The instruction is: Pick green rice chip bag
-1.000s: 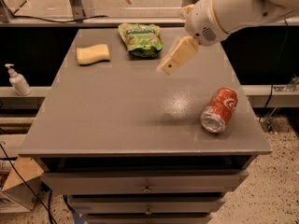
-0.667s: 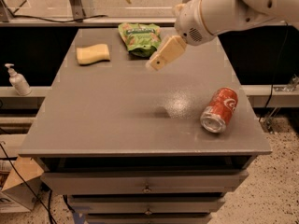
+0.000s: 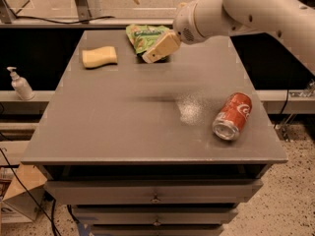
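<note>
Gripper [image 3: 153, 54] by green rice chip bag [image 3: 140, 34]; red can [image 3: 232, 116] w/ white script

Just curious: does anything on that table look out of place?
The red soda can lies tipped on its side near the table edge. The pincer hangs over the green chip bag at the back.

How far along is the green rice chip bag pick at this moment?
Approach looks nearly done: the gripper hangs at the green rice chip bag, overlapping its near-right corner. In hand: the final closing-in, with the bag lying on the table near its far edge. Left: grasp and lift.
</note>
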You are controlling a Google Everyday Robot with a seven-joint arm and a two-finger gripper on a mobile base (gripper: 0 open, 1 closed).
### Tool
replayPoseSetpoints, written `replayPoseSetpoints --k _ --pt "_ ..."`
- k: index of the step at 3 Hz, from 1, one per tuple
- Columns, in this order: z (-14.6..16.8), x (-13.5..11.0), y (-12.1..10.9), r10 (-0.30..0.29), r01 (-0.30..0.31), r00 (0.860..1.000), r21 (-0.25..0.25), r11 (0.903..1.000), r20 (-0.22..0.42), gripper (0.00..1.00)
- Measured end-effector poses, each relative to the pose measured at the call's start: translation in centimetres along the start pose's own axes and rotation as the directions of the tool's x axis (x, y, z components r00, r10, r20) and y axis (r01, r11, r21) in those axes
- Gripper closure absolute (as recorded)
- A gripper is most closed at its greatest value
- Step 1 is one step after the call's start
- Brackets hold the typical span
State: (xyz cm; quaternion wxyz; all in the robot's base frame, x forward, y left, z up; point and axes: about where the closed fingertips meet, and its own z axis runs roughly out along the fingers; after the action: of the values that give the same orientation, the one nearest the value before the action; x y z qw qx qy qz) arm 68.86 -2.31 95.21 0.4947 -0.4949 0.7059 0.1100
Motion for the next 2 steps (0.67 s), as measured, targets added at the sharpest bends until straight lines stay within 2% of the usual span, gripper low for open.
replayPoseSetpoints --k 1,2 --pt "2.47 1.12 -2.14 0.07 -0.07 0.997 -0.01 0.9975 0.014 0.0" --pt "2.4 0.98 -2.15 0.068 -0.067 0.998 -0.008 0.9977 0.016 0.0"
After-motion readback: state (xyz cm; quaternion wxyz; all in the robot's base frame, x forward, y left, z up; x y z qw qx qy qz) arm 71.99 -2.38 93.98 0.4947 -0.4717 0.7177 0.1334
